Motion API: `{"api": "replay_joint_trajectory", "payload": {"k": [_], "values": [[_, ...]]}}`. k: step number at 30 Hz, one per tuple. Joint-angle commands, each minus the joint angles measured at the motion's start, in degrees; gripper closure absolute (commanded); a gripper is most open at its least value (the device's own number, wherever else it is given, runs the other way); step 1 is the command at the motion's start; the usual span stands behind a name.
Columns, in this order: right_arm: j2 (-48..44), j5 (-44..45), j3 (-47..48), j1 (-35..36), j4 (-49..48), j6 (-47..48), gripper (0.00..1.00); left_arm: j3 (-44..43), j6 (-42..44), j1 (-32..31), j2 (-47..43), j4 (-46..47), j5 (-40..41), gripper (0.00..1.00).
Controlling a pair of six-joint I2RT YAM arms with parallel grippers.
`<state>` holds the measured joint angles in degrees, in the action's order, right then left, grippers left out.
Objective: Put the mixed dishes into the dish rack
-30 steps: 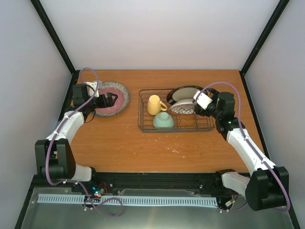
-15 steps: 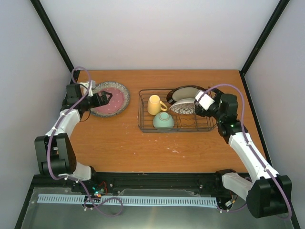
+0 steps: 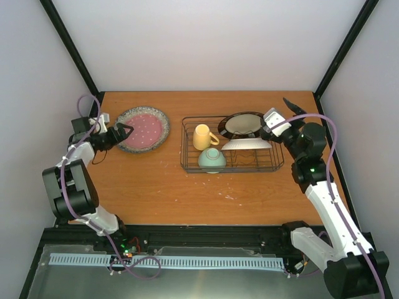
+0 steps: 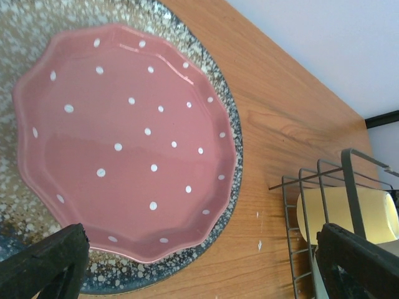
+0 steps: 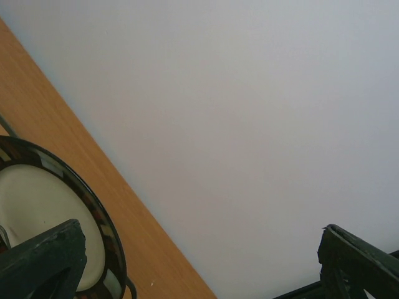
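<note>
Overhead: pink plate [image 3: 144,128] flat on a larger speckled plate on the table [image 3: 162,187], left of the dish rack [image 3: 237,169]; left hand [image 3: 126,132] spread at its edge, right hand [image 3: 282,112] spread, empty, by the cream plate [image 3: 242,123]. Left wrist: pink plate filling the view; right wrist: part of the cream plate, table and wall. Likely last pickup: needs closing on the rim, then lifting.

The pink plate [image 4: 124,143] is dotted with small white spots, and the larger plate under it is speckled grey and cream, darkening to blue-black at one edge. In the black wire dish rack [image 3: 183,146], a pale yellow mug [image 3: 202,136], a mint-green bowl [image 3: 212,160], a cream plate [image 3: 242,124] ringed by a dark striped rim, and another plate [image 3: 247,144] shown only as white are seen. The table [image 3: 162,187] is grained orange-brown wood, set against pale grey walls [image 3: 206,43].
</note>
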<state>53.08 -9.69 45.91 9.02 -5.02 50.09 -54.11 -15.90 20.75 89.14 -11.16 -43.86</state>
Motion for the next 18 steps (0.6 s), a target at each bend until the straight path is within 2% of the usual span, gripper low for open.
{"api": "replay_joint_trajectory", "payload": {"k": [1, 6, 12, 16, 18], "values": [[-3.2, -0.7, 2.4, -0.3, 0.6, -1.7, 0.0, -1.3, 1.6, 0.2, 3.1, -2.1, -2.3, 0.0], [-6.0, -3.9, 5.8, -0.3, 5.1, -8.9, 0.0, -2.2, 2.8, 0.4, 6.7, -3.7, -2.3, 0.0], [-4.4, -4.6, 11.2, -0.3, 14.5, -18.2, 0.0, -5.0, 3.5, 0.4, 8.3, -5.2, 1.5, 0.0], [-4.0, -5.3, 12.0, -0.3, 17.2, -20.6, 0.04, -6.8, 4.5, 0.4, 9.5, -5.9, 5.3, 0.0], [-4.2, -5.4, 12.1, -0.3, 17.7, -21.5, 0.09, -8.0, 5.0, 0.4, 10.9, -6.6, 6.0, 0.01]]}}
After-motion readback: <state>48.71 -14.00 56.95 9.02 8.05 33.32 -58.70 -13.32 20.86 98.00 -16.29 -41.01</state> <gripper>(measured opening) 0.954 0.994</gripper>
